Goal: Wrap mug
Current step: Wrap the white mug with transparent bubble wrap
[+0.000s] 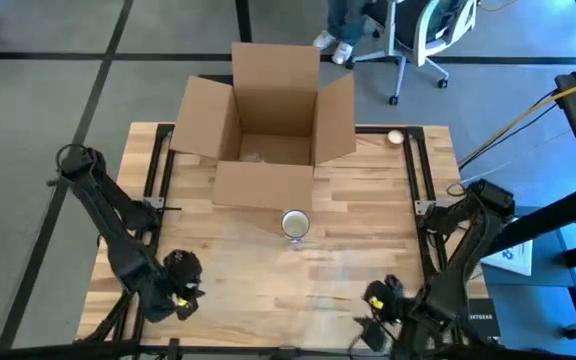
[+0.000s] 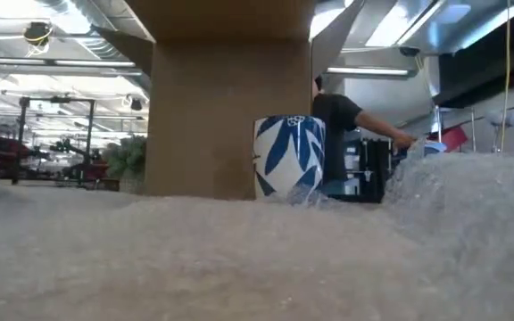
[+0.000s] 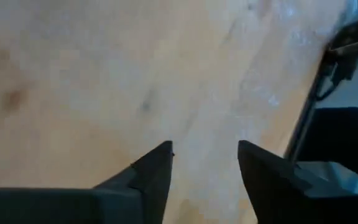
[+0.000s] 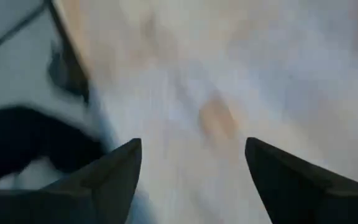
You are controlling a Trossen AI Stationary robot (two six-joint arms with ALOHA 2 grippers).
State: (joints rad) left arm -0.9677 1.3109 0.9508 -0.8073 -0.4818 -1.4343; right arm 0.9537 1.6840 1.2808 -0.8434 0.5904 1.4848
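The mug [image 1: 295, 224] stands upright on the bubble wrap [image 1: 308, 270] just before the open cardboard box [image 1: 265, 125]. The left gripper [image 3: 205, 163] and right gripper [image 4: 193, 158] wait at the table's [image 1: 368, 200] near corners, both open and empty.

The left gripper [image 3: 205, 163] hangs over the wooden table [image 3: 73, 81], fingers [image 3: 157, 165] parted; a pale sheen, probably bubble wrap [image 3: 272, 74], crosses the boards.

Open cardboard box [image 1: 268, 120] at table's [image 1: 368, 210] far edge; office chair [image 1: 428, 35] beyond.
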